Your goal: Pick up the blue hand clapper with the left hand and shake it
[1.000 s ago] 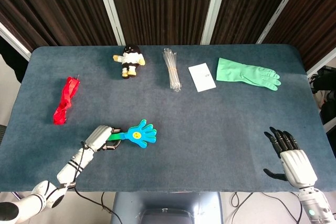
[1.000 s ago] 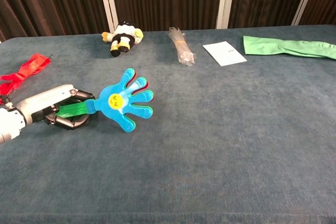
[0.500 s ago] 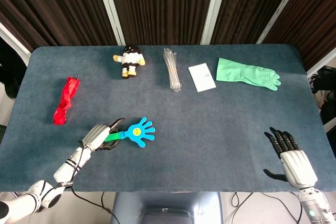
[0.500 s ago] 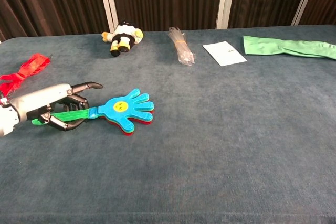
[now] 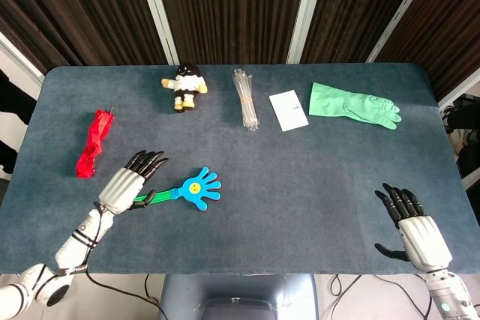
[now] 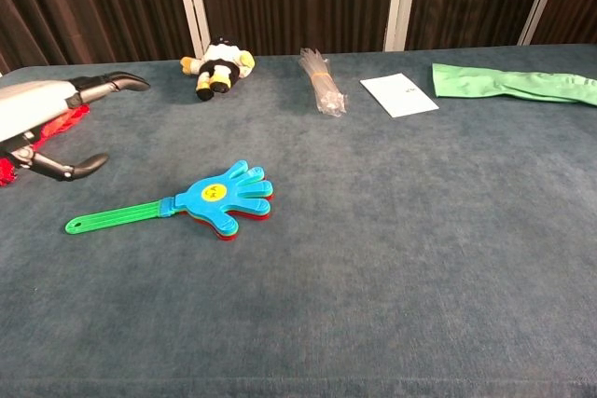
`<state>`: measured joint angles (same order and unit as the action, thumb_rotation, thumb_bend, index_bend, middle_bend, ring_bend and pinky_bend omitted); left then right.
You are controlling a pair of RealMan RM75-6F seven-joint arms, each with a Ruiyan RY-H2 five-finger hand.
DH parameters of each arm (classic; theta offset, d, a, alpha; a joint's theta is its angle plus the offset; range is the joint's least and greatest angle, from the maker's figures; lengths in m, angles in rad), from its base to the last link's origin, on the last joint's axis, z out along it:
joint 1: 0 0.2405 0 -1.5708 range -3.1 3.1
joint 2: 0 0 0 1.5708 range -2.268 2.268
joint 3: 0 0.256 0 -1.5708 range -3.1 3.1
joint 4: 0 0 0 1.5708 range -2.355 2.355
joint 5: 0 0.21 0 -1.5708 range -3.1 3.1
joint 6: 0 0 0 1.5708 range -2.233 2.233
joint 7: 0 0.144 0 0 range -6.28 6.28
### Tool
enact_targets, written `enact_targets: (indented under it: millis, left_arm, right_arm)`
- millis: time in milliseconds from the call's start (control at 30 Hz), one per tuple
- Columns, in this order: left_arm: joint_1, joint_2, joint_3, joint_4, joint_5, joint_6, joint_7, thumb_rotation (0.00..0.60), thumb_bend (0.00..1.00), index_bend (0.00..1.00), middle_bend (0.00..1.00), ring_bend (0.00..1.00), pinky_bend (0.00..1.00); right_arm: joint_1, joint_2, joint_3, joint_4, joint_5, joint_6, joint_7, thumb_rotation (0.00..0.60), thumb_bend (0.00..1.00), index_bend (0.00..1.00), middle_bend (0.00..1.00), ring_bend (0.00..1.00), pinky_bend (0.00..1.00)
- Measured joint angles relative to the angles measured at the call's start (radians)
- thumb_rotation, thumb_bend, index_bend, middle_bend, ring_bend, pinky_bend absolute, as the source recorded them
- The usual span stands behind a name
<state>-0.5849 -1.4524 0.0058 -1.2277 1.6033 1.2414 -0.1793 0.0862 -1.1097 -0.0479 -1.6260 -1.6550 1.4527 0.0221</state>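
The blue hand clapper (image 5: 193, 189) (image 6: 224, 196) lies flat on the table, its green handle (image 6: 117, 216) pointing left. My left hand (image 5: 127, 180) (image 6: 51, 123) hovers above and left of the handle with fingers spread, holding nothing and clear of the clapper. My right hand (image 5: 414, 228) rests open near the table's front right edge, empty, seen only in the head view.
A red cloth (image 5: 94, 142) lies at the left. Along the back sit a plush toy (image 5: 185, 85), a clear straw bundle (image 5: 244, 98), a white card (image 5: 288, 109) and a green rubber glove (image 5: 352, 105). The blue table (image 5: 300, 177) fills both views.
My left hand let go of the clapper's handle, opened and lifted away to the left. The clapper dropped flat onto the table. The right hand stayed put.
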Motion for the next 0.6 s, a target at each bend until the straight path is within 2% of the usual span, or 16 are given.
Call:
enact_targets:
  millis: [167, 400, 500, 600]
  left_arm:
    - [0.12, 0.109, 0.037, -0.15, -0.003, 0.123, 0.159, 0.6, 0.44, 0.0, 0.0, 0.0, 0.0]
    - [0.362, 0.136, 0.084, -0.192, -0.008, 0.398, 0.305, 0.6, 0.43, 0.0, 0.0, 0.0, 0.0]
    - [0.398, 0.14, 0.09, -0.197, -0.009, 0.42, 0.357, 0.6, 0.43, 0.0, 0.0, 0.0, 0.0]
    - [0.401, 0.15, 0.093, -0.205, -0.015, 0.388, 0.345, 0.6, 0.43, 0.0, 0.0, 0.0, 0.0]
  right_arm:
    - [-0.005, 0.006, 0.002, -0.005, 0.003, 0.01, -0.003, 0.6, 0.18, 0.0, 0.0, 0.0, 0.0]
    - [-0.006, -0.003, 0.004, -0.008, 0.016, -0.003, -0.033, 0.6, 0.18, 0.0, 0.0, 0.0, 0.0]
    - [-0.005, -0.008, 0.002, -0.009, 0.014, -0.006, -0.044, 0.6, 0.18, 0.0, 0.0, 0.0, 0.0]
    - [-0.008, -0.009, 0.003, -0.008, 0.014, -0.001, -0.05, 0.6, 0.18, 0.0, 0.0, 0.0, 0.0]
